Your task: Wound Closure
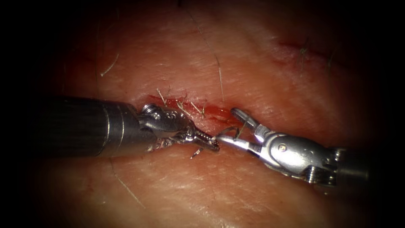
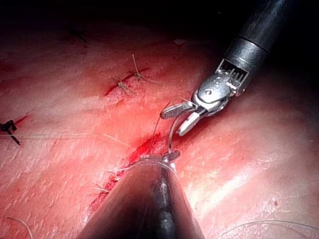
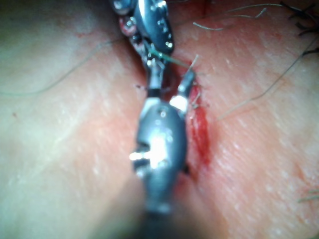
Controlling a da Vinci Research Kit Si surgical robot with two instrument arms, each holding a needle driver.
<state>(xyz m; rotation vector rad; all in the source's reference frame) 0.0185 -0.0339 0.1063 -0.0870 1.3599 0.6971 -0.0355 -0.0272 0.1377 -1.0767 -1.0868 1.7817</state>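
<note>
Bkgd dark at frame edges; bright light at centre.

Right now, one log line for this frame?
left tool: shut on needle | right tool: open, holds nothing | needle: beside cut, tissue entry unclear | thread: on tissue

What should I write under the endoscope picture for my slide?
Left tool, jaws shut, meets the open-jawed right tool beside the red cut in pale pink tissue.

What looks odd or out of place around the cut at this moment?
Nothing stands out. The left tool is shut on the needle, the right tool is open beside it, and red fluid lies along the cut, with short thread ends sticking up from it.
</note>
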